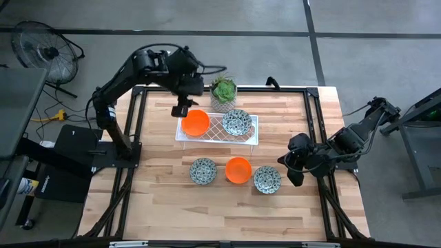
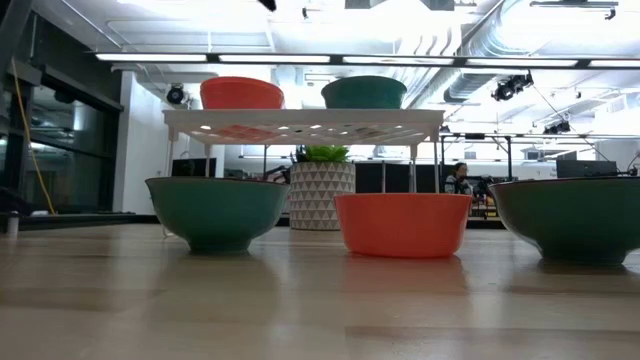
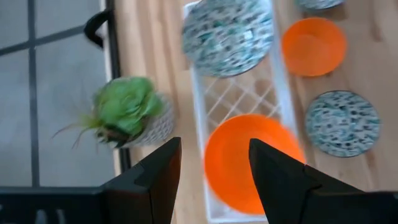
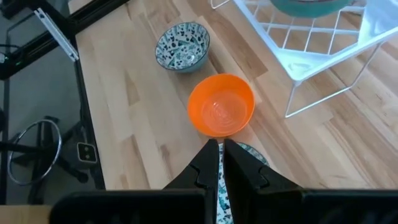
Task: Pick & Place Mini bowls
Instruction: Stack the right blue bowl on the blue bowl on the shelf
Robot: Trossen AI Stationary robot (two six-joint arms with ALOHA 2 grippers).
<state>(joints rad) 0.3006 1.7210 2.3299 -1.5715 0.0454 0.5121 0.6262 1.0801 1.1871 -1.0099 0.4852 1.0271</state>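
A white wire rack stands at the table's far middle. An orange mini bowl and a speckled mini bowl sit on top of it. Nearer on the table stand a speckled bowl, an orange bowl and another speckled bowl. My left gripper hangs open above the rack's orange bowl, clear of it. My right gripper is shut and holds nothing, hovering at the table's right beside the right speckled bowl.
A small green potted plant stands just behind the rack's far edge, close to my left gripper. A black frame runs round the table's edges. Bare wood lies along the near edge.
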